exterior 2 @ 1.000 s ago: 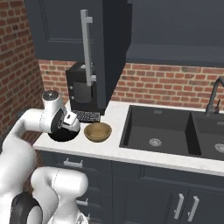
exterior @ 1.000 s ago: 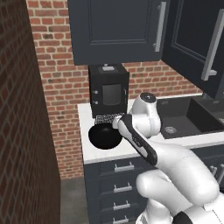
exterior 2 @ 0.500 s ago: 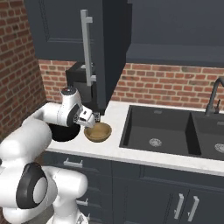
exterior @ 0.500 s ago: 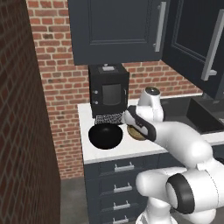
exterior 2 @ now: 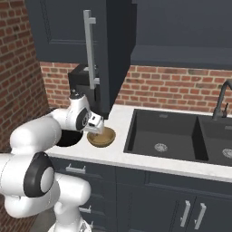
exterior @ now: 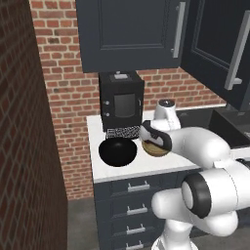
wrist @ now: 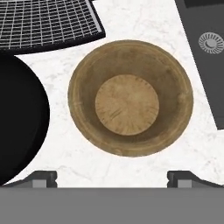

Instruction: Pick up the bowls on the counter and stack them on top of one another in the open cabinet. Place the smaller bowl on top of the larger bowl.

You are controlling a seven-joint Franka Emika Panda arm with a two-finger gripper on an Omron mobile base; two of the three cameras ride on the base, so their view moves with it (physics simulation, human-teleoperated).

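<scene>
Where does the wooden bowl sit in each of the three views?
Left base view: wooden bowl right of centre, partly behind the arm.
Right base view: left of centre, by the sink.
Hand view: centre.
Shared landmark: black bowl beside it.

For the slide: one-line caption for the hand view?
Open gripper above the wooden bowl on the white counter, black bowl beside it.
</scene>
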